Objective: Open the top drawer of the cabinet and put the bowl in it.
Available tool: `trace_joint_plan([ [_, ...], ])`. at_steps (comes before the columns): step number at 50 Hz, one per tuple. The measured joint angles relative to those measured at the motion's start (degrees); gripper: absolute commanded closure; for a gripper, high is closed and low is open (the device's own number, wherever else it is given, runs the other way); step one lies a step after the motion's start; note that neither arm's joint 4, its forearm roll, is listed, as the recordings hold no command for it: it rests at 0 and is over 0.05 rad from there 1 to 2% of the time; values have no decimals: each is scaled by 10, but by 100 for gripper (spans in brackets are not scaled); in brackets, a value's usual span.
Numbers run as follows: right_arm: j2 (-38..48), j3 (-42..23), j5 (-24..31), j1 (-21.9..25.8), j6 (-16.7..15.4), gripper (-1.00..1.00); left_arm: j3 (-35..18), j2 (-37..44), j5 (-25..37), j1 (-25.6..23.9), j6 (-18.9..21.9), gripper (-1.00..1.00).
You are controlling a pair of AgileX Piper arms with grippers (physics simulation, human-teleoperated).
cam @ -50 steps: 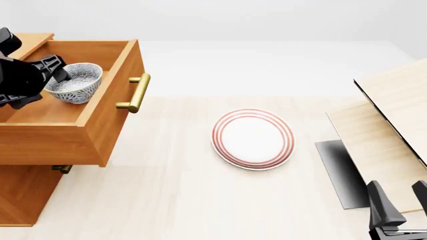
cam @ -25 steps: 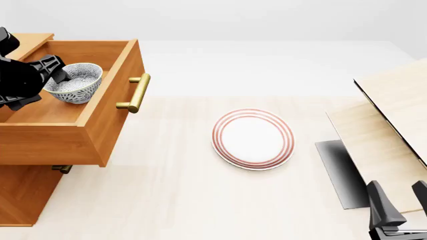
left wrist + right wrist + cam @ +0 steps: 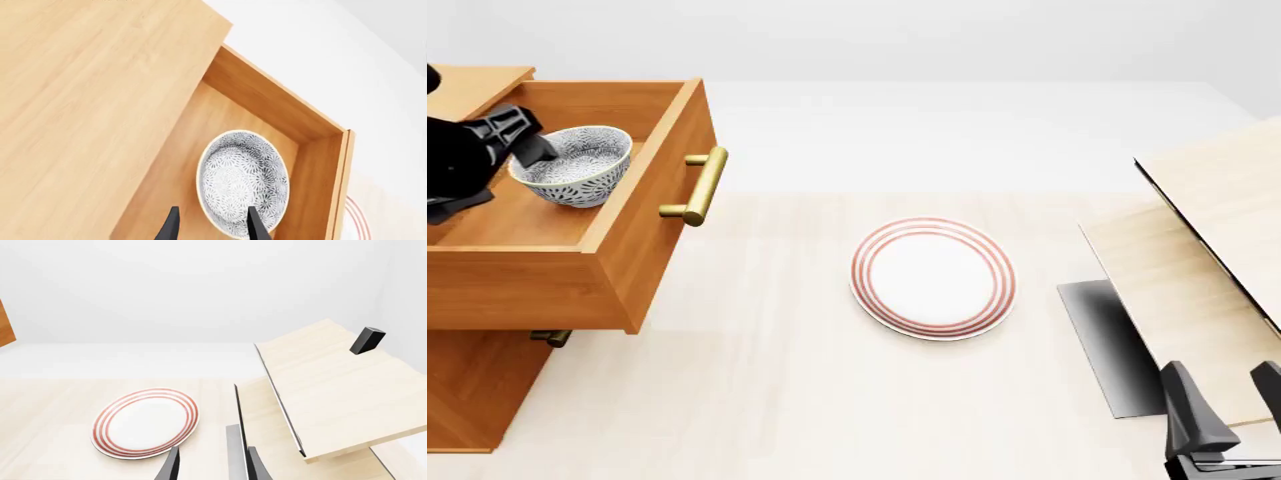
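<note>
Left wrist view: your left gripper hangs with its two fingers parted astride the near rim of the bowl, seemingly released, and the bowl sits on the floor of the pulled-out top drawer of the cabinet. Lift out crooked and the inner finger could hook that rim, tipping the bowl or dragging it against the drawer wall. Your right gripper, fingers apart and empty, waits at the worktop edge by the pale box, well clear of the red-ringed plate.
</note>
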Motion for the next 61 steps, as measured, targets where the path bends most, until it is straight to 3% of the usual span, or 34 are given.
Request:
trace_joint_plan([
  [26,0,0,0,0,0,-100,1,-56,44,-5,12,-100],
  [61,0,0,0,0,0,-100,-43,-119,124,-6,32,-100],
])
